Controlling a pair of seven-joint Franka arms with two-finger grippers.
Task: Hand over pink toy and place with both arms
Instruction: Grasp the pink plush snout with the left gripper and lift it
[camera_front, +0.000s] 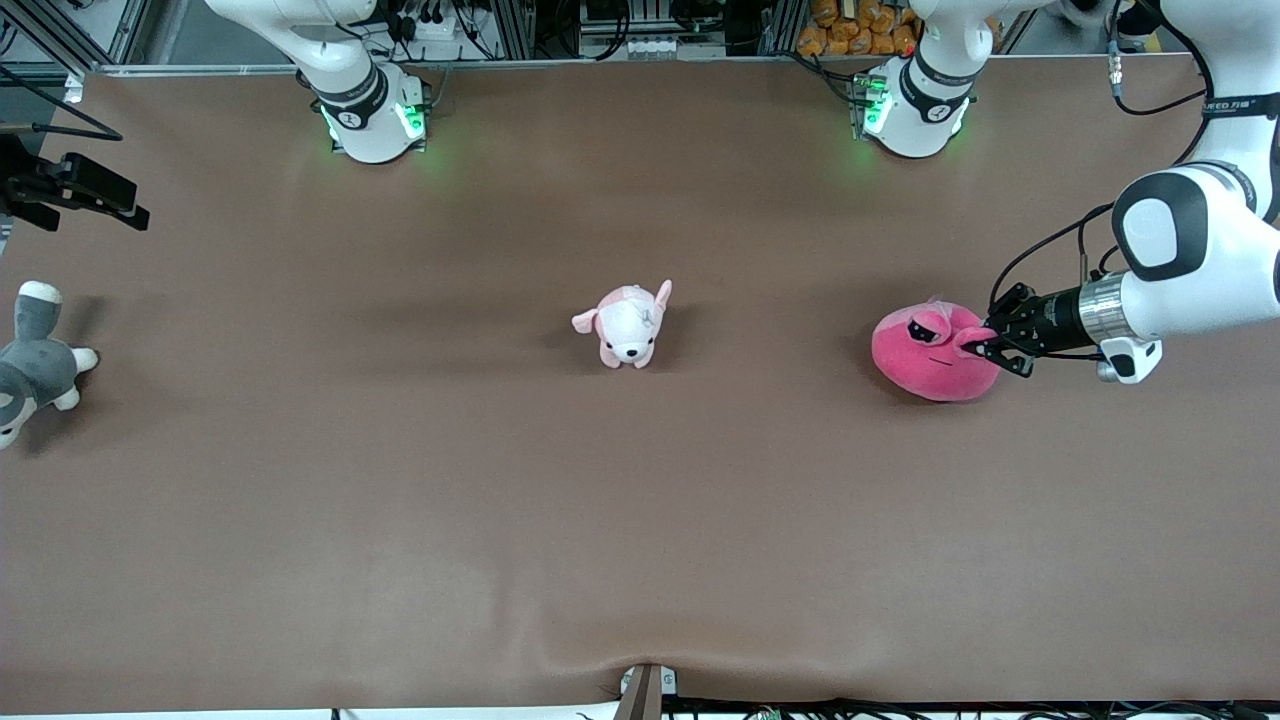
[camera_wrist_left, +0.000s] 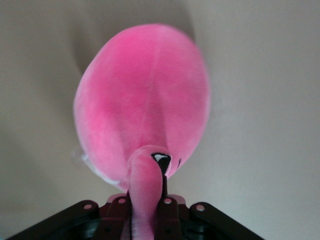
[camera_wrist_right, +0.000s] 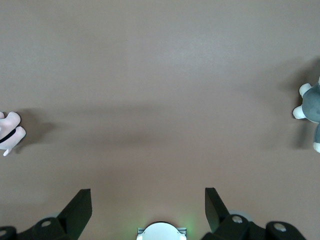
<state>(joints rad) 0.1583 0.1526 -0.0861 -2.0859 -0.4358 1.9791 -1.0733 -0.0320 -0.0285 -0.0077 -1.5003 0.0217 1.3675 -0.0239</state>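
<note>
The pink toy (camera_front: 930, 365), a hot-pink round blob plush with half-lidded black eyes, is toward the left arm's end of the table and seems to rest on the cloth. My left gripper (camera_front: 993, 346) reaches down at a slant and is shut on one of its eye stalks. In the left wrist view the stalk runs between the fingers of the left gripper (camera_wrist_left: 146, 202) and the toy's body (camera_wrist_left: 145, 95) fills the middle. My right gripper (camera_wrist_right: 147, 192) is open and empty, high over the table by its own base. It is at the left edge of the front view, and the right arm waits.
A small pale pink-and-white puppy plush (camera_front: 628, 325) stands mid-table; its edge shows in the right wrist view (camera_wrist_right: 9, 131). A grey-and-white plush animal (camera_front: 30, 370) lies at the right arm's end, also in the right wrist view (camera_wrist_right: 312, 107). My right gripper (camera_front: 80, 190) juts in above it.
</note>
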